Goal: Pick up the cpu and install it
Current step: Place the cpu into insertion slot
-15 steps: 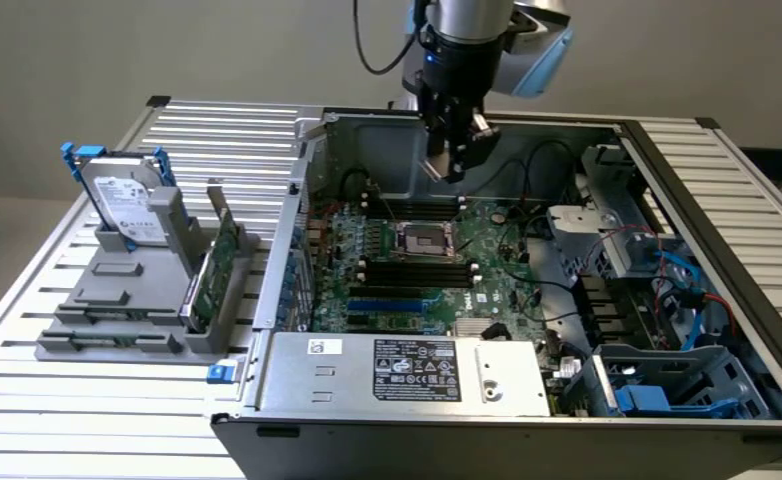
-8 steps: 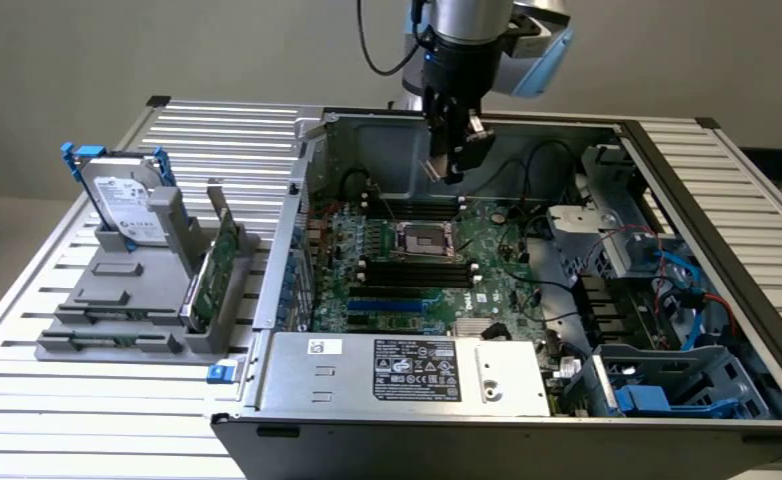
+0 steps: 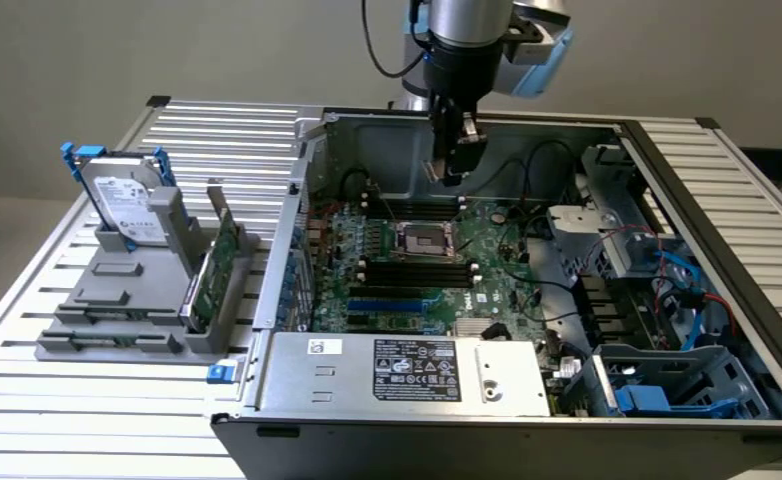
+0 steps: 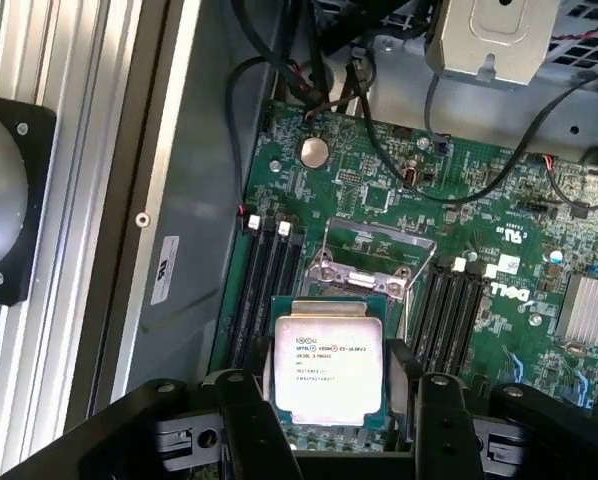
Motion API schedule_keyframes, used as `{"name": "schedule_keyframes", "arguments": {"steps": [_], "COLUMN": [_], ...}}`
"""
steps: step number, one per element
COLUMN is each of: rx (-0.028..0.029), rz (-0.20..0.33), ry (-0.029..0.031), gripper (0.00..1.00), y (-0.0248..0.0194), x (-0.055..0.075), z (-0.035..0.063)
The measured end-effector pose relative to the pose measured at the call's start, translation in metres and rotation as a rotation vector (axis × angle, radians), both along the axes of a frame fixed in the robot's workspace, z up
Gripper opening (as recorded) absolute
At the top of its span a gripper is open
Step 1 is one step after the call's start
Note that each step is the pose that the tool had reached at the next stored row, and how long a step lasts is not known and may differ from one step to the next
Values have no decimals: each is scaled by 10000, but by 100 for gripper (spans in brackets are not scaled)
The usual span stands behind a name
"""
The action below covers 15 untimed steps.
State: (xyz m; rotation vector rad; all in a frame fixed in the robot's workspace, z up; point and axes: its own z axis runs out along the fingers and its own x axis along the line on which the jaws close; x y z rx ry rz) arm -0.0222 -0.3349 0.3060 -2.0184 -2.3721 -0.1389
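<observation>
The cpu (image 4: 327, 368), a flat square chip with a silvery printed top and a green-tan rim, sits between the black fingers (image 4: 247, 410) of my gripper (image 4: 334, 405). The gripper is shut on it. In the exterior view my gripper (image 3: 451, 168) hangs inside the open computer case, a little above the motherboard (image 3: 498, 275). The empty cpu socket (image 3: 425, 240) lies just below and ahead of it. Its metal frame (image 4: 369, 262) stands open in the wrist view, beyond the held chip.
A grey rack (image 3: 111, 300) at the exterior view's left holds a silver hard drive (image 3: 124, 205) with a blue bracket and a long green card (image 3: 218, 265). Black cables (image 4: 399, 150), memory slots (image 4: 269, 270), a drive cage (image 3: 605, 230) and the power supply (image 3: 405, 370) crowd the case.
</observation>
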Motion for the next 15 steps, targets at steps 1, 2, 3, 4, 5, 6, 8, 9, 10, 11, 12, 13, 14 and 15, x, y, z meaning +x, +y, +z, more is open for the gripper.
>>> {"name": "schedule_keyframes", "arguments": {"steps": [1,2,3,4,5,6,8,9,10,11,12,13,14,15], "rx": [0,0,0,-1,1,1,2,1,1,1,1,0,0,1], "rz": [-191,-373,-538,-684,-826,-965,-1244,-1379,-1513,-1647,-1795,-1919,-2015,-2083], "ry": [5,8,10,11,11,10,10,11,11,10,11,12,11,12], "gripper": [55,55,55,55,55,55,55,55,55,55,55,55,55,55], "y": [0,0,0,-1,0,0,0,0,0,0,0,0,0,0], "x": [0,0,0,0,-1,-2,-3,-4,-4,-5,-6,-9,-14,-25], "z": [-4,-6,-7,-8,-9,-10,-13,-14,-15,-17,-19,-20,-22,-24]}}
